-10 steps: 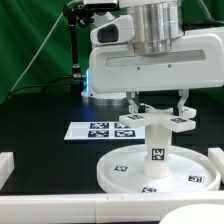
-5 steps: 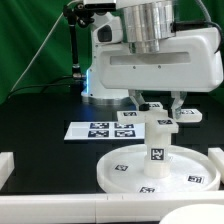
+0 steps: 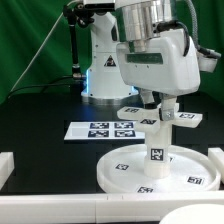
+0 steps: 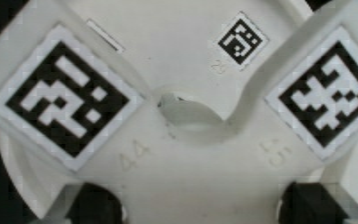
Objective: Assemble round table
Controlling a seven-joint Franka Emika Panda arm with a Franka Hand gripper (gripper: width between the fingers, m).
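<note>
The jaws were closed on the cross-shaped foot piece (image 3: 163, 117), one finger on each side of it, with the gripper (image 3: 158, 101) holding it level above the table. In the wrist view the two dark fingertips (image 4: 91, 201) sat at the edge of the picture against the white body of the foot piece (image 4: 179, 120), whose arms carried large square tags and spread out with a notch between them. In the exterior view the foot piece sat directly over the short thick cylinder leg (image 3: 158, 150); whether its underside touched the top of the leg could not be told. The leg stood upright, with one tag on its side, at the middle of the large rimmed round disc (image 3: 125, 171), which lay flat on the black table (image 3: 40, 110) near the front with several tags on its upper face. The marker board (image 3: 105, 130) lay flat on the table behind the disc, toward the exterior view's left. White rails (image 3: 5, 166) bordered the work area at the front and at both sides, and a green backdrop (image 3: 30, 40) hung behind the arm's base.
</note>
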